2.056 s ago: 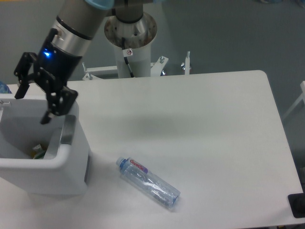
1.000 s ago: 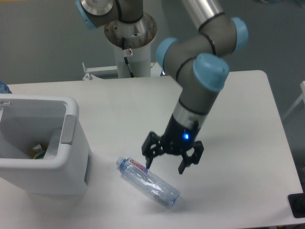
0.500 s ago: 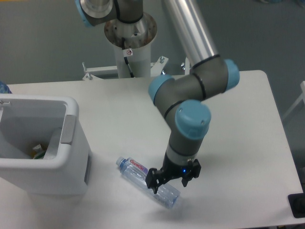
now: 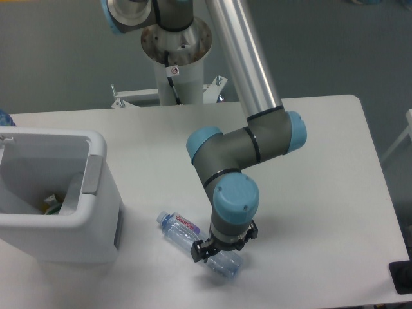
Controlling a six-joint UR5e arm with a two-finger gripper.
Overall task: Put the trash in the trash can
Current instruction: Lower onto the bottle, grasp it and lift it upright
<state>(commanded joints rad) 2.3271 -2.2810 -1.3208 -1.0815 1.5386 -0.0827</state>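
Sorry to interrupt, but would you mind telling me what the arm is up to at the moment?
It is clearing trash off the table. The gripper is down over the clear plastic bottle, which lies on its side near the front edge; the fingers are just above it, still wide open. The bin stands at the left, and something lies inside it already. The bottle is not yet lifted.

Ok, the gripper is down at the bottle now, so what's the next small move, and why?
Probably lower the open jaws around the bottle. The gripper sits low over its lower half with fingers still above it, the bottle lies flat on the table, and it seems not yet gripped. The trash can stands to the left, waiting for it.
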